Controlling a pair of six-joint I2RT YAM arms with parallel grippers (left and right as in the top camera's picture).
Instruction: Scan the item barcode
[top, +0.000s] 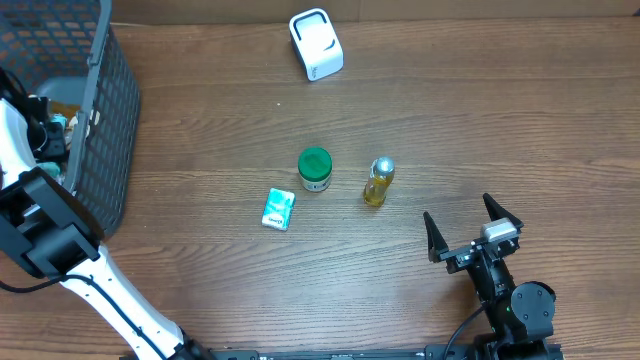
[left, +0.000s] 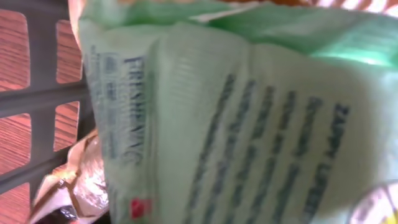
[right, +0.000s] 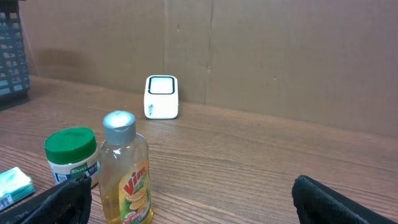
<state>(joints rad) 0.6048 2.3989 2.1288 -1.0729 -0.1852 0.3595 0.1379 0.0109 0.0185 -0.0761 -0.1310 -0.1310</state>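
the left wrist view is showing what the overhead view is not: a pale green packet (left: 249, 124) filling the frame, lying close against the grey basket (left: 43, 99) wall. the packet's dark print lines are running from top to bottom of that frame, slightly slanted; its long axis is not determinable. its surface is appearing blurred, with a brighter green band at the top. the left gripper (top: 48, 138) is sitting inside the basket; its jaws are partly open and closing. the right gripper (top: 458, 210) is hovering with jaws spread wide, holding nothing, near the yellow bottle (top: 378, 181).
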